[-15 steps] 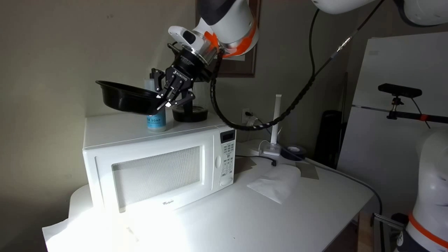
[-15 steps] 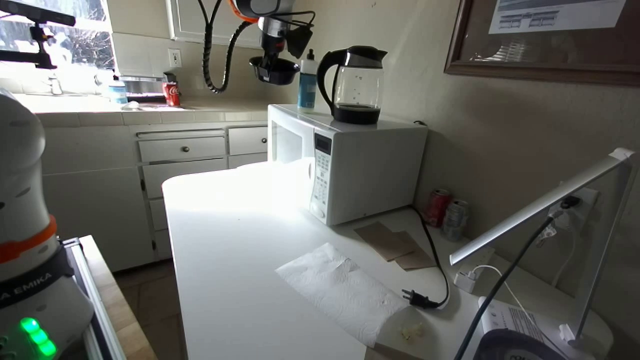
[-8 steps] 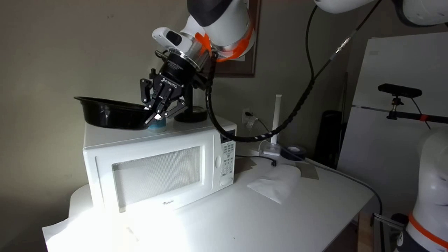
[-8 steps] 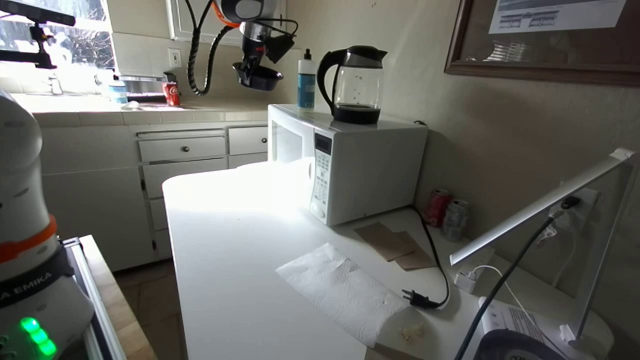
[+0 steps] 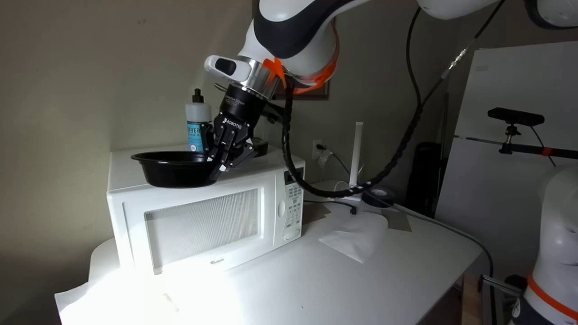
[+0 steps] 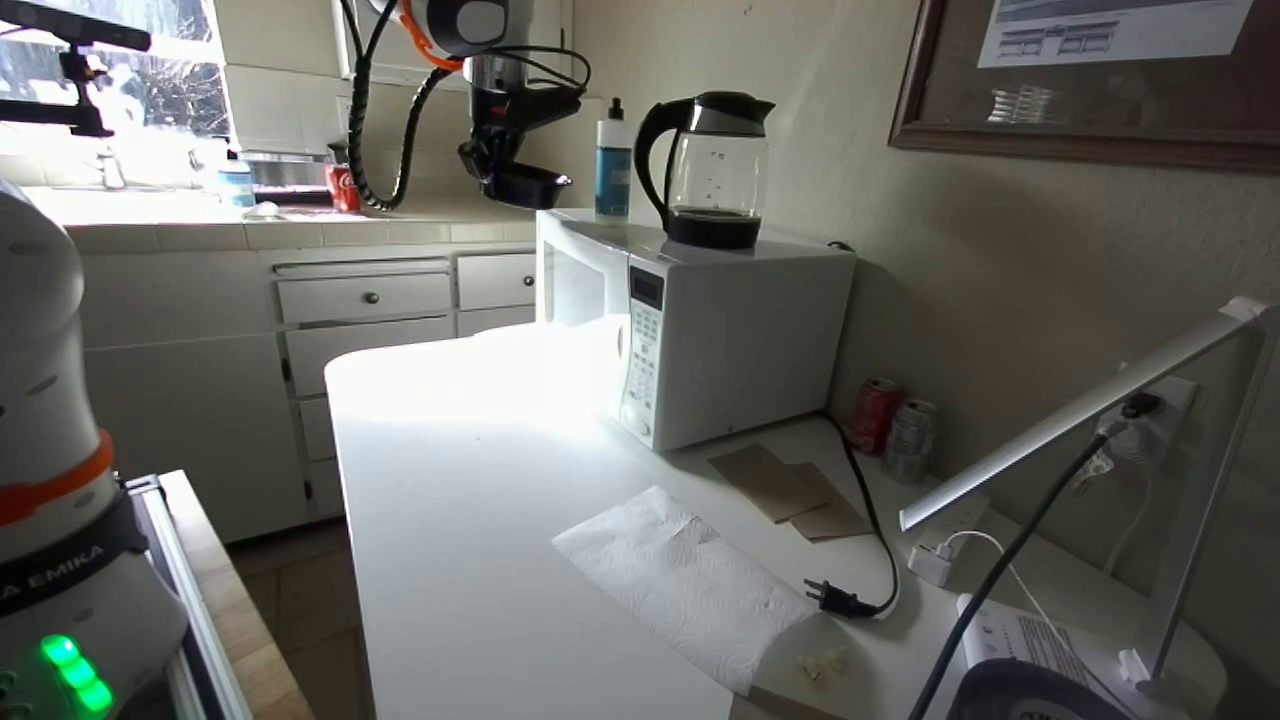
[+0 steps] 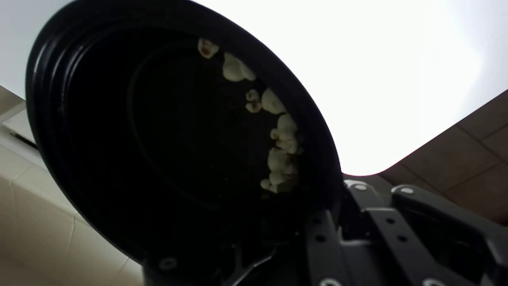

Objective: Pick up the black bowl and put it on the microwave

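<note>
the gripper (image 5: 216, 165) is clamped on the black bowl (image 5: 176, 175), gripping it at one side of its rim, and angles obliquely downward. the bowl is upright, its rim close to level in an exterior view, where it overlaps the upper front edge of the microwave (image 5: 203, 230). in both exterior views the bowl is near the microwave's top, at the front; whether its base touches the microwave cannot be told. popcorn (image 7: 283, 133) lies inside the bowl, gathered along one side in the wrist view; much of the remaining interior is too dark to read. the microwave is white, its door closed, with the control panel to the right of the window as seen from the front. two items stand upright on top of it, near each other: a soap bottle (image 5: 197, 124) with a dark cap and blue label, and a glass kettle (image 6: 715, 172) with a black handle and lid. the microwave rests on a white table (image 5: 343, 293). on the same surface: a paper towel (image 6: 690, 590); two overlapping pieces of brown card (image 6: 765, 482); a black plug (image 6: 842, 600) near the towel; and, near the microwave's rear corner, a red can (image 6: 876, 412) just beside a grey can (image 6: 912, 440). strong light whitens the surface in front of the microwave; detail there cannot be read.
</note>
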Available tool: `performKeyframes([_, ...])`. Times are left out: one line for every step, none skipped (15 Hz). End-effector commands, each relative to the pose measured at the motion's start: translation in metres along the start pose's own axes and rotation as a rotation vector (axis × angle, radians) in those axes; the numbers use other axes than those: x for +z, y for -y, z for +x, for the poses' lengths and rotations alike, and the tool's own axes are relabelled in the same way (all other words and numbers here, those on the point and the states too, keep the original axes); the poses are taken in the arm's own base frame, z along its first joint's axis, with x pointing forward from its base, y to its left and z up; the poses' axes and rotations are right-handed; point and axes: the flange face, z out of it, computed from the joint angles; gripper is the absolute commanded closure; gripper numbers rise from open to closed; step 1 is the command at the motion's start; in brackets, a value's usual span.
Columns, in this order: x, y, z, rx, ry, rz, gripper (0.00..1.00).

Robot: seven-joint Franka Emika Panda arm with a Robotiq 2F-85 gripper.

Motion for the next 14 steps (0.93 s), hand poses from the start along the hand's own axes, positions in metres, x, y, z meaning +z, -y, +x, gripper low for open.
performKeyframes([-0.002, 0.000, 0.001, 0.002, 0.001, 0.000, 0.94])
performKeyframes([-0.001, 0.005, 0.003, 0.005, 0.018, 0.019, 0.99])
performKeyframes([0.000, 0.012, 0.006, 0.013, 0.036, 0.034, 0.99])
performKeyframes([0.000, 0.022, 0.012, 0.008, 0.042, 0.052, 0.99])
performKeyframes([0.000, 0.029, 0.018, -0.001, 0.046, 0.063, 0.99])
performKeyframes([0.000, 0.039, 0.027, -0.019, 0.057, 0.076, 0.99])
performKeyframes([-0.002, 0.050, 0.031, -0.015, 0.093, 0.081, 0.99])
performKeyframes([-0.005, 0.064, 0.036, -0.010, 0.122, 0.082, 0.99])
performKeyframes([-0.007, 0.074, 0.039, 0.005, 0.152, 0.078, 0.99])
performKeyframes([-0.012, 0.086, 0.039, 0.021, 0.185, 0.065, 0.99])
performKeyframes([-0.016, 0.096, 0.038, 0.052, 0.209, 0.053, 0.99])
performKeyframes([-0.020, 0.107, 0.036, 0.085, 0.225, 0.044, 0.99])
performKeyframes([-0.025, 0.117, 0.031, 0.134, 0.228, 0.027, 0.99])
performKeyframes([-0.029, 0.124, 0.026, 0.175, 0.219, 0.014, 0.99])
